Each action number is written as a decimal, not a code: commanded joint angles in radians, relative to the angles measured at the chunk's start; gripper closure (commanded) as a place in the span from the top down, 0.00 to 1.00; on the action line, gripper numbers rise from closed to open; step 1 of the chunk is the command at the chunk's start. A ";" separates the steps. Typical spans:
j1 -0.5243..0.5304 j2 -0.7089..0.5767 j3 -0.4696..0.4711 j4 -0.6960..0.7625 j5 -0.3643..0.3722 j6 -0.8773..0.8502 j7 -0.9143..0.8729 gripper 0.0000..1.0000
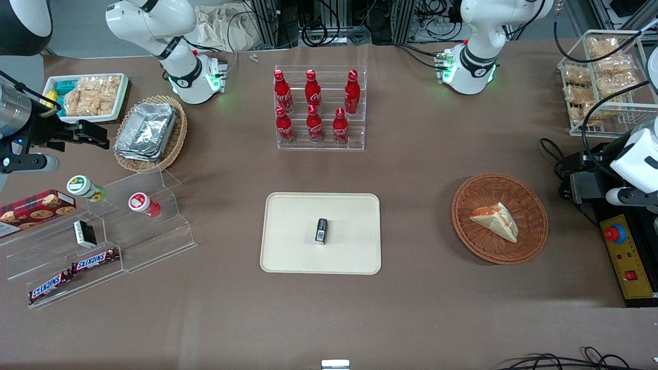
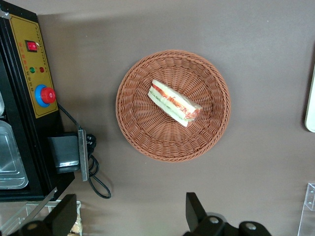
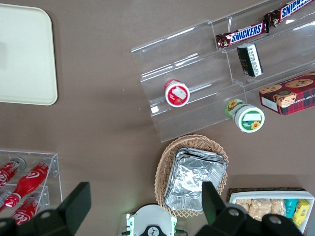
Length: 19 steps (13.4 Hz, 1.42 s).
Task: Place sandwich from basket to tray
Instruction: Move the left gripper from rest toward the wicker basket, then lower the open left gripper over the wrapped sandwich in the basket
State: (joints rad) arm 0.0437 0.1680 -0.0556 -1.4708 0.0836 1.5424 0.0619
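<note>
The sandwich (image 1: 495, 219) is a pale triangular wedge with red and green filling; it lies in the round reddish-brown wicker basket (image 1: 532, 216) toward the working arm's end of the table. The cream tray (image 1: 293, 246) lies flat at the table's middle, beside the basket. In the left wrist view my gripper (image 2: 130, 206) is open and empty, high above bare table next to the basket (image 2: 142, 128), farther from the front camera than the sandwich (image 2: 174, 103). The tray's edge (image 2: 311, 105) shows there too. The working arm's wrist (image 1: 636, 162) shows at the front view's edge.
A small black packet (image 1: 321, 230) lies on the tray. A black and yellow control box (image 1: 624, 257) and a cabled black block (image 1: 580, 186) sit beside the basket. A rack of red bottles (image 1: 316, 110) stands farther back. A wire rack of snacks (image 1: 606, 77) is near the working arm's base.
</note>
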 commanded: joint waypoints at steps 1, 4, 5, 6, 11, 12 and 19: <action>-0.013 -0.004 0.014 0.015 -0.007 -0.015 0.006 0.99; -0.012 0.002 0.014 0.015 -0.008 -0.016 0.009 0.99; -0.013 0.004 0.014 0.015 -0.008 -0.016 0.007 0.99; -0.012 0.005 0.014 0.014 -0.010 -0.016 0.009 0.99; -0.010 -0.002 0.017 -0.084 -0.028 0.030 0.006 1.00; -0.008 -0.008 0.017 -0.123 -0.030 0.066 0.004 1.00; 0.024 -0.065 0.020 -0.410 -0.030 0.313 -0.026 1.00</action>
State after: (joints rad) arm 0.0598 0.1497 -0.0368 -1.7869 0.0697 1.7919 0.0546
